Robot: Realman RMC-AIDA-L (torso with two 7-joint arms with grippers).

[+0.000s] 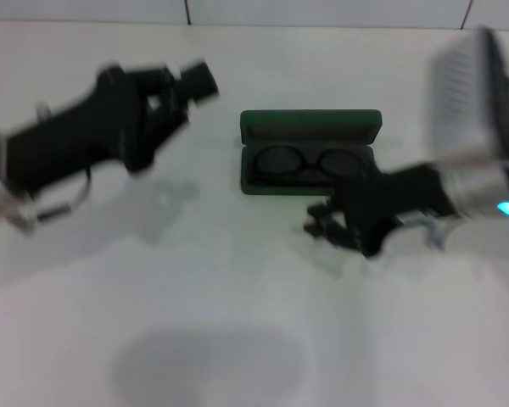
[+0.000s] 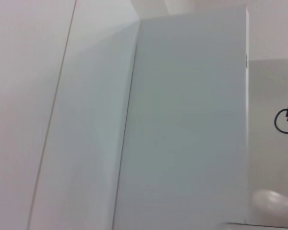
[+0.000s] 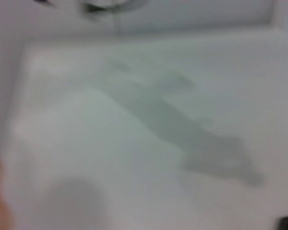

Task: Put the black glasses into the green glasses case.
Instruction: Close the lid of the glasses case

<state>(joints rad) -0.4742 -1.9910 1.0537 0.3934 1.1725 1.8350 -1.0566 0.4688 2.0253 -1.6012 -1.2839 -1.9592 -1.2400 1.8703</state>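
Observation:
The green glasses case (image 1: 310,127) lies open at the middle back of the white table, its lid standing up behind. The black glasses (image 1: 310,161) rest inside its tray, lenses side by side. My right gripper (image 1: 322,225) hangs low just in front of the case's front right corner, apart from the glasses. My left gripper (image 1: 195,82) is raised to the left of the case and points toward it, well clear. Neither wrist view shows the case or the glasses.
The pale grey ribbed shape at the back right is part of my right arm. The left wrist view shows a white panel (image 2: 187,124) and a small black cable loop (image 2: 285,120). The right wrist view shows bare white table (image 3: 149,158) with a shadow.

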